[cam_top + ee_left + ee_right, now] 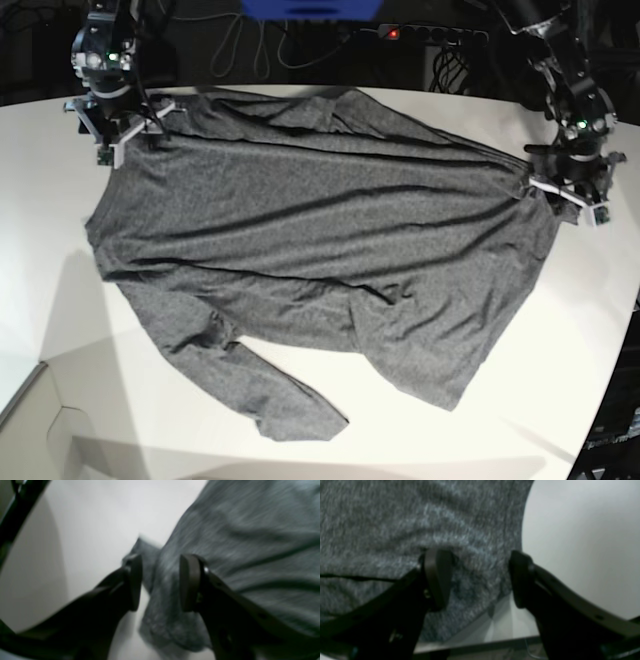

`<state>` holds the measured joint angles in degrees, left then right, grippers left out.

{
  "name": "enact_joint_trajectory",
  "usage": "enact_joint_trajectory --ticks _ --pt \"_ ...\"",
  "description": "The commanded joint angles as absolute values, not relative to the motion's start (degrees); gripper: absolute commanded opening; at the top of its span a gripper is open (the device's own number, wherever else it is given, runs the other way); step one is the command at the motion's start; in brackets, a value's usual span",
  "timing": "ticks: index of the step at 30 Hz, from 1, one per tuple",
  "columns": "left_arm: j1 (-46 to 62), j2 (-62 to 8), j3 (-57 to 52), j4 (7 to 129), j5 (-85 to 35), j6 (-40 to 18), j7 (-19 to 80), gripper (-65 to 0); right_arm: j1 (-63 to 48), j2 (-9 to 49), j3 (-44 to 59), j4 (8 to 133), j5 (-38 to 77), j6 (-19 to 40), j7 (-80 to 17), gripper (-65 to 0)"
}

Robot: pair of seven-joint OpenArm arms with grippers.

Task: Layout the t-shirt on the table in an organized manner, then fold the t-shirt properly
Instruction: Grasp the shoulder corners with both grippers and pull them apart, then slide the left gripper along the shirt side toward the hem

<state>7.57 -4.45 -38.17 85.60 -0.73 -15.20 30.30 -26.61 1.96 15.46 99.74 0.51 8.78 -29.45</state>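
While both claws stand parted over cloth, the left gripper (160, 582) straddling a bunched edge without pinching it and the right gripper (480, 577) wide at a corner, the t-shirt (320, 240) lies spread yet wrinkled on the table (560, 380). Laying-out looks nearly done; smoothing comes next. No containers show.

We see the shirt (330, 230) as soft heathered knit cloth, matt; the table (560, 380) is smooth, white, faintly glossy.
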Motion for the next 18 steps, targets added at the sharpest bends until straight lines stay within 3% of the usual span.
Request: enact_joint_trajectory --ticks 1,9,18 --pt "6.4 -4.9 -38.1 85.2 -1.2 -15.3 29.2 -41.0 -26.9 2.6 16.6 99.4 0.0 8.3 -31.0 -27.7" --pt "6.4 -4.4 -37.7 80.4 -1.2 -15.3 29.8 -41.0 -24.9 4.0 23.0 98.2 0.0 8.3 -31.0 -27.7" --pt "12.5 -2.4 -34.9 84.5 -1.2 -15.3 29.8 -41.0 -23.3 6.0 24.0 96.7 0.0 8.2 -31.2 -27.7"
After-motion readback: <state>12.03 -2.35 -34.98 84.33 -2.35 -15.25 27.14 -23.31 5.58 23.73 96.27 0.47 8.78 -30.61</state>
